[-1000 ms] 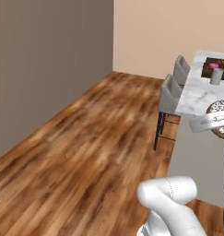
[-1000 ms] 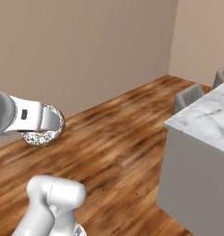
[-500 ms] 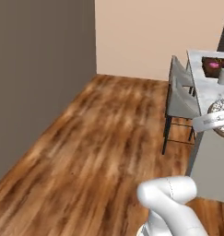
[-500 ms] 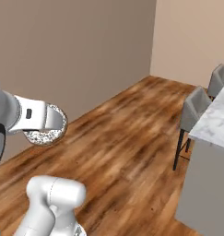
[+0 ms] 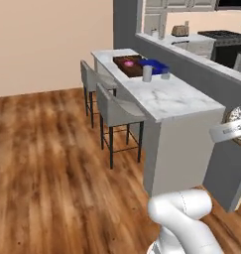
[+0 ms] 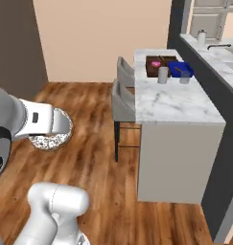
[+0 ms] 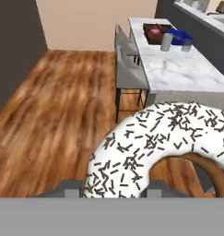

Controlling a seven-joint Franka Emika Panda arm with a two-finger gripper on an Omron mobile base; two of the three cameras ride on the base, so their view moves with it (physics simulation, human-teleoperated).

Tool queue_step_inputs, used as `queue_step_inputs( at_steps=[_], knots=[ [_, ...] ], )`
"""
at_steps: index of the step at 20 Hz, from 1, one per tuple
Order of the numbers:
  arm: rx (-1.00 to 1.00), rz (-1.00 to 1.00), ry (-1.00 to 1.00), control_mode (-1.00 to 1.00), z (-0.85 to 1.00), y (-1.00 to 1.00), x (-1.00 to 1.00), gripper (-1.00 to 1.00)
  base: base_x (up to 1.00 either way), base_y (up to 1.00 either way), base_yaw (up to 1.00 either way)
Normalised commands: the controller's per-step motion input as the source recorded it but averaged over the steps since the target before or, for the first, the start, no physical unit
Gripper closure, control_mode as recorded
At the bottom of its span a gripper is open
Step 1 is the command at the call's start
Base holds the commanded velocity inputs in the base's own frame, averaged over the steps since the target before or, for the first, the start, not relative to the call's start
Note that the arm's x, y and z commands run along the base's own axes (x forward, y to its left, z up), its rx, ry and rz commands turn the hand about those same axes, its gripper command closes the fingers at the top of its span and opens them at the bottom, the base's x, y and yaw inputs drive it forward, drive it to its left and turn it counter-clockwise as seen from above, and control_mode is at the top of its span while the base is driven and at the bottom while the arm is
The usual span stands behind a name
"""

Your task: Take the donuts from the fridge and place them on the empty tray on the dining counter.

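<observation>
The dining worktop is the long white marble slab with grey veins that runs away to the far right, and two grey stools stand along its left side over the wooden floor. At its far end lies the dark brown wooden tray; the pink donut already sits in it. Just beside the tray, to the right, is a blue tray, and two small grey cups stand in front of them on the near side.

The end effector is clenched on the speckled donut, which hangs well apart from the worktop, on the near left of the scene above the floor. I judge that the carrying step is in hand and the placing is not yet done. To do it well, the base should come closer along the stool side, and the arm should bring the donut high over the cups, then lower it into the free part of the brown tray beside the pink one, not into the blue tray.

The held donut is a brown ring with pale icing covered in short dark sprinkles; it lies roughly flat in the grip.
</observation>
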Motion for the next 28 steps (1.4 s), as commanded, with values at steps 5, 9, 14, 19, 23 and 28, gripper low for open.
queue_step_inputs(
  at_steps=[5,9,14,19,23,28],
  knots=[
    [0.00,0.00,0.00,1.00,0.00,0.00,0.00,1.00,1.00,0.98,-0.56],
    [0.00,0.00,0.00,1.00,0.00,0.00,0.00,1.00,1.00,1.00,-0.36],
    [0.00,0.00,0.00,1.00,0.00,0.00,0.00,1.00,1.00,1.00,-0.27],
    [0.00,0.00,0.00,1.00,0.00,0.00,0.00,1.00,1.00,1.00,-0.25],
    [0.00,0.00,0.00,1.00,0.00,0.00,0.00,1.00,1.00,1.00,-0.25],
    [0.00,0.00,0.00,1.00,0.00,0.00,0.00,1.00,1.00,1.00,-0.27]
  ],
)
